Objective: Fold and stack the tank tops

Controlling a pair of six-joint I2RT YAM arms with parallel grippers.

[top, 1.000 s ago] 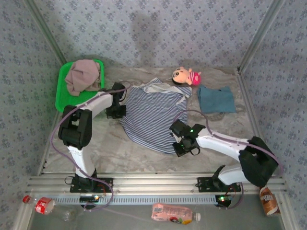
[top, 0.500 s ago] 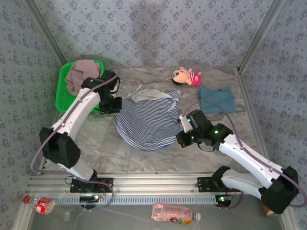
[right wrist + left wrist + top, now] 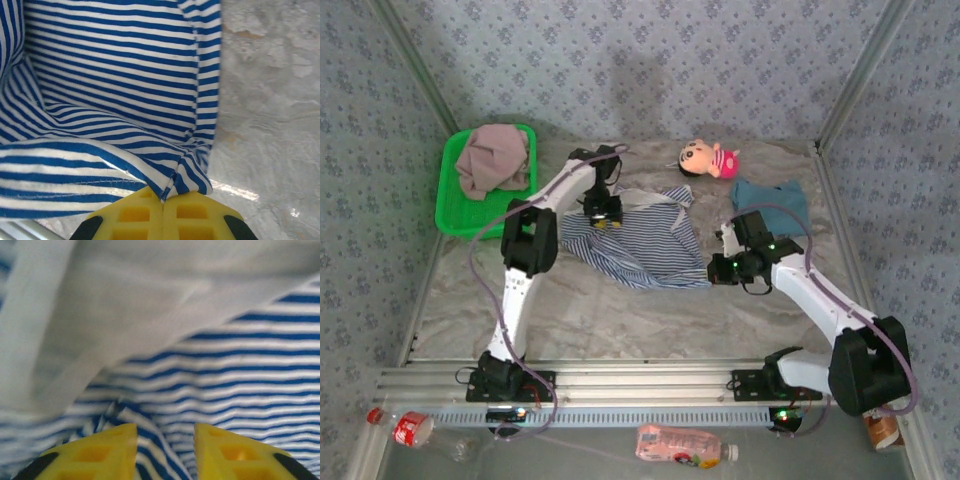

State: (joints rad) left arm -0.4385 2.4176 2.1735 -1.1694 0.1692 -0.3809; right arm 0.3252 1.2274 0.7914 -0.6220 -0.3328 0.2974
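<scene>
striped tank top (image 3: pixel 638 248): bunched up mid-tabletop (image 3: pixel 600 320), stretched between the two arms
left pincer (image 3: pixel 165 434): yellow fingers apart, right down on the stripes by the white inner side
right pincer (image 3: pixel 163 199): squeezed together on a hem corner of the striped tank top
teal tank top (image 3: pixel 772 205): folded at far right, just behind the right arm
mauve tank top (image 3: pixel 492 160): heaped in the green tray (image 3: pixel 450 215), far left
plush doll (image 3: pixel 708 158): lying at the back

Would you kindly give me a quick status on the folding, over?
Left gripper open, over striped tank top. Right gripper shut on its edge. Top bunched mid-table. Plush doll just beyond, apart.
</scene>
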